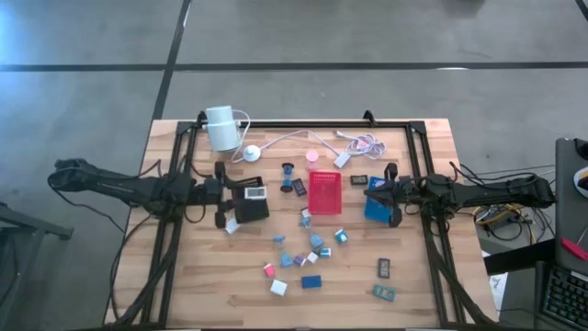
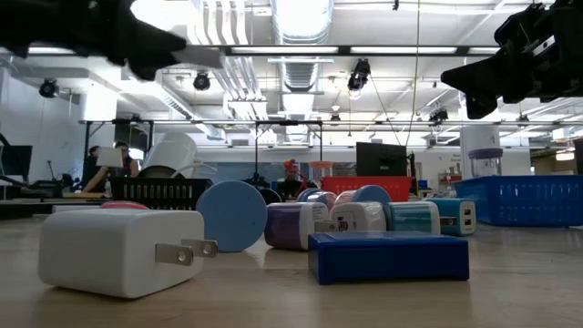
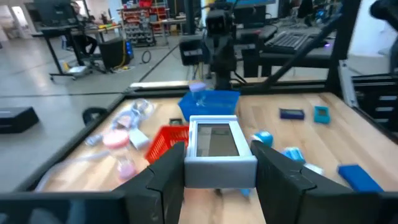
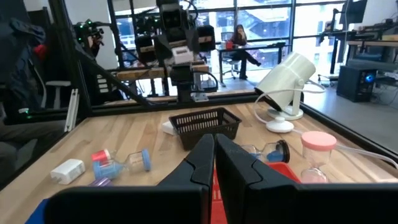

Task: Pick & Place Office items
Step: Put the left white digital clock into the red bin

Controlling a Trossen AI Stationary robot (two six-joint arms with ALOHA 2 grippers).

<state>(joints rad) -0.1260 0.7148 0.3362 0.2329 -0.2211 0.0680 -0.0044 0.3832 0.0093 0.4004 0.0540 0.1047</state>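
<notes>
Overhead, we see the wooden table (image 1: 202,285) with both dark arms reaching in from its sides. The red tray (image 1: 323,192) sits at the middle, the blue tray (image 1: 376,204) just to its right and the black tray (image 1: 250,208) to its left. At the far edge stands the white cylinder device (image 1: 220,127), tipped on its round base, with a white cable (image 1: 363,144) coiled farther right.

The left gripper (image 1: 241,192) hangs over the black tray, and in its wrist view we find its fingers (image 3: 283,180) clamped on either side of a grey-white rectangular piece (image 3: 216,152) with a window-like face, held clear above the table. The right gripper (image 1: 388,188) hangs over the blue tray; from its wrist view we see its two fingers (image 4: 199,163) pressed together with nothing between them.

Most of the office items (image 1: 308,250) lie scattered on the bare wood in front of the red tray: white, blue and pink blocks close together. Two small flat gadgets, one dark and one teal, lie apart at the right front. In the low view we make out a white plug block (image 2: 123,251) nearest, with a flat blue block (image 2: 387,257) beside it.
</notes>
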